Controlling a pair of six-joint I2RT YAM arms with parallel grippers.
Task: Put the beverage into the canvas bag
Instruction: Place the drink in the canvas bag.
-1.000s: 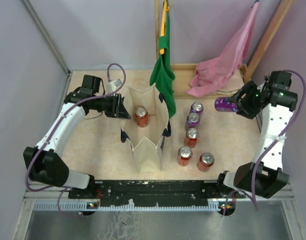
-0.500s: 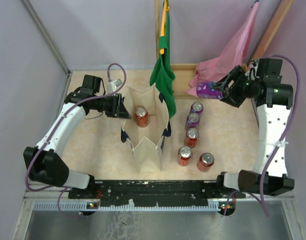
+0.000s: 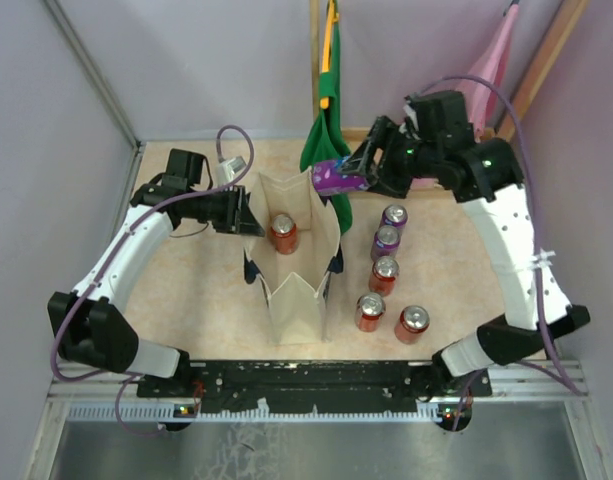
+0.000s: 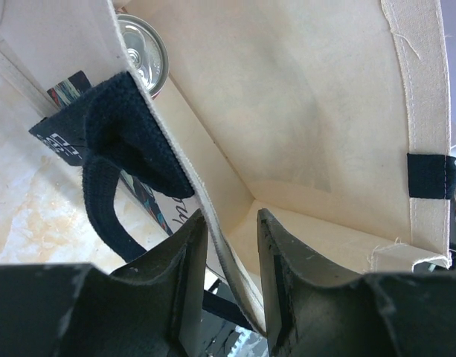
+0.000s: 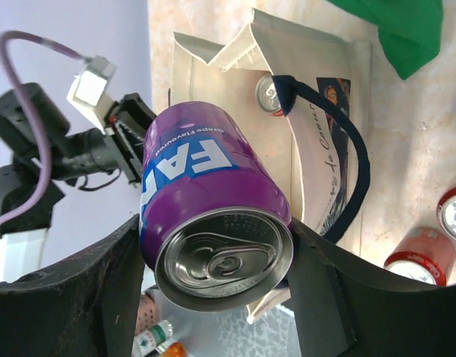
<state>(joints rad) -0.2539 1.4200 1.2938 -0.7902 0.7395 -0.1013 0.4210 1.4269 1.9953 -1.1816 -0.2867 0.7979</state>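
Observation:
The cream canvas bag [image 3: 294, 300] stands open mid-table with navy handles [image 4: 120, 126]. A red can [image 3: 283, 232] stands inside it, also in the left wrist view [image 4: 142, 52]. My left gripper [image 3: 248, 215] sits at the bag's left wall. Its jaws [image 4: 231, 223] stand apart astride the rim, so the wall [image 4: 302, 111] runs between them unpinched. My right gripper [image 3: 348, 175] is shut on a purple beverage can [image 3: 334, 178], held on its side above the bag's far right corner. The right wrist view shows that can [image 5: 213, 186] between the fingers [image 5: 215, 227], over the bag [image 5: 317, 141].
Several cans stand right of the bag, purple ones [image 3: 394, 216] at the back and red ones [image 3: 370, 311] nearer. A green cloth bag [image 3: 326, 150] hangs just behind the canvas bag. A pink cloth bag [image 3: 466, 110] hangs at the back right by a wooden frame [image 3: 531, 80].
My right arm has swung left from the table's right side, carrying the purple can to above the bag's far right corner. The left arm and the bag have stayed put.

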